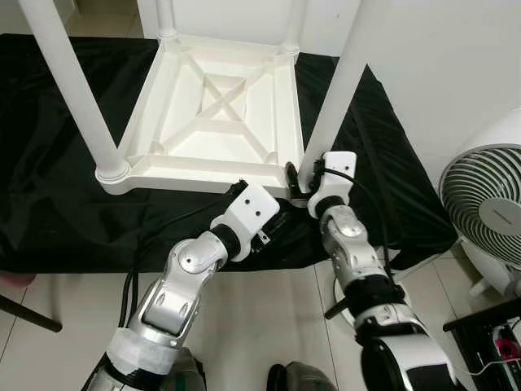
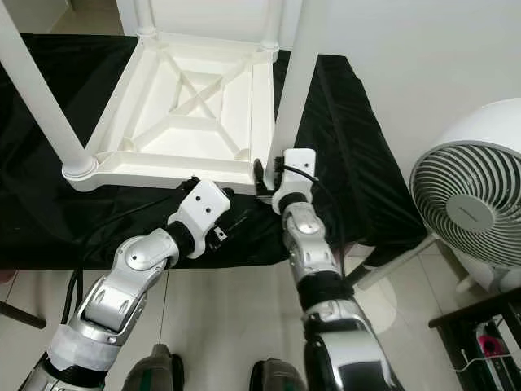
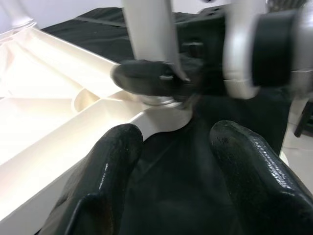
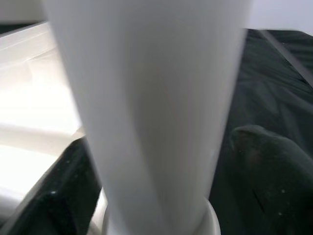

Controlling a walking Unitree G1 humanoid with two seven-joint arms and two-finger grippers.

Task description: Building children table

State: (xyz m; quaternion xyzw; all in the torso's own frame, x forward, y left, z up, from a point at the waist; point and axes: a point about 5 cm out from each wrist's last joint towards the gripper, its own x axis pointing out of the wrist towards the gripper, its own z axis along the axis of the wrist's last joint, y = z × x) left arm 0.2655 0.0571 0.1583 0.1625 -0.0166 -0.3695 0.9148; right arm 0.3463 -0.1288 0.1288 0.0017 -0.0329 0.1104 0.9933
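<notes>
White table leg (image 1: pixel 332 98) in right tool (image 1: pixel 299 181)

Black cloth (image 1: pixel 49 204) spread over low surface, hanging past its front edge. White round electric fan with ribbed grille (image 1: pixel 487 204) on floor at right, close beside cloth. Pale glossy floor tiles (image 1: pixel 269 326) in front. White wall (image 1: pixel 456 65) behind fan. Dark frame with pink item (image 1: pixel 506 346), lower right corner.
</notes>
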